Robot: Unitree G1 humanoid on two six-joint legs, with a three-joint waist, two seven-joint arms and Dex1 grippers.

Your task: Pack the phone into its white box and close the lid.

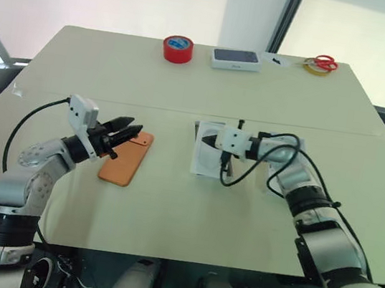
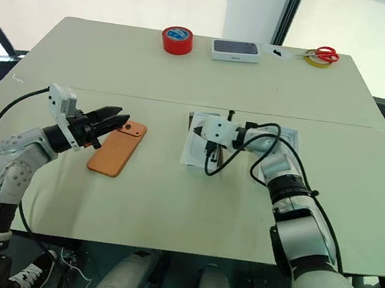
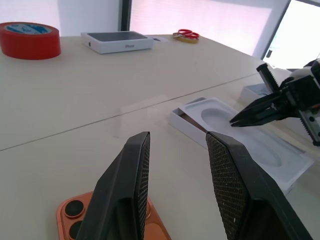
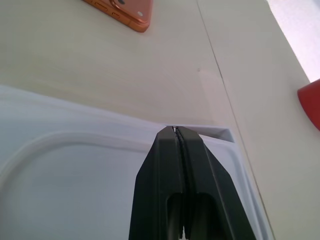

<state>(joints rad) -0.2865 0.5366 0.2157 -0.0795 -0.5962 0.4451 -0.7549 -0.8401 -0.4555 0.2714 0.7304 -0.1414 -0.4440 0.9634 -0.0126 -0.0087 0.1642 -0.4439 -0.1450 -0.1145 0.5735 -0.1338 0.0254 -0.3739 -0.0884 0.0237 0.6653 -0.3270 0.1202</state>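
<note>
The orange phone lay flat, camera side up, on the table, directly beneath the left gripper, whose jaws stood parted and empty just above its lens end. Its long axis ran away from the robot, tilting slightly rightward. To the phone's right, with bare table between, sat the white box with the flat white insert resting across it. The right gripper hovered over the insert, fingers pressed together, grasping nothing. The left arm was clearly nearer the phone. The insert probably needed lifting out first.
</note>
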